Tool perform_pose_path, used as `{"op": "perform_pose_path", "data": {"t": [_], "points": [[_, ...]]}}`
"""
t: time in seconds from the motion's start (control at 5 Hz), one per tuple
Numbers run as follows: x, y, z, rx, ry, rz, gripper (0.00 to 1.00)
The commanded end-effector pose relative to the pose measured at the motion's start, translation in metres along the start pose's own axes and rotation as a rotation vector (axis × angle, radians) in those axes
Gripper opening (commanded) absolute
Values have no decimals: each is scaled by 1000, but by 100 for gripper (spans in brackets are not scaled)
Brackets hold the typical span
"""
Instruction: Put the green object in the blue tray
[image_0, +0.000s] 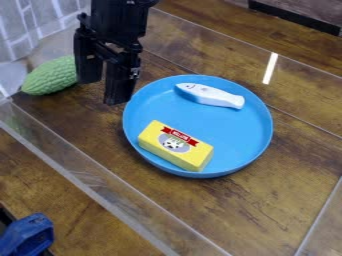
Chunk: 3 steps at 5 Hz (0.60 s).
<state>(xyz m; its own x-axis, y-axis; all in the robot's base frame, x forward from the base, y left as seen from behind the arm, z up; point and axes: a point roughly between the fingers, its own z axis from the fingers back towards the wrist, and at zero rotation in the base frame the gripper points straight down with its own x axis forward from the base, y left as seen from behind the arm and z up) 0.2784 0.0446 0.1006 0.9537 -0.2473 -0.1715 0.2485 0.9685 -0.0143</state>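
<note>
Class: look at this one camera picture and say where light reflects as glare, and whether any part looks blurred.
Camera view: bright glare streaks on the glossy table, strongest beside the blue tray; the pincer is dark with little detail; the green object looks slightly soft; the yellow pack reads clearly.

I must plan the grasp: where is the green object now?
The green object lies on the table at the picture's left, outside the blue tray, just left of the open gripper.

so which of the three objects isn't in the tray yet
The bumpy green object, lying on the table left of the blue round tray; the other two lie inside it.
</note>
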Motion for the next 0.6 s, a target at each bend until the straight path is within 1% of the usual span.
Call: {"op": "perform_pose_path", "data": {"t": [0.0, 0.4], "points": [[-1, 10, 3, 15, -28, -2, 100], [0, 17, -1, 31, -37, -49, 100]]}}
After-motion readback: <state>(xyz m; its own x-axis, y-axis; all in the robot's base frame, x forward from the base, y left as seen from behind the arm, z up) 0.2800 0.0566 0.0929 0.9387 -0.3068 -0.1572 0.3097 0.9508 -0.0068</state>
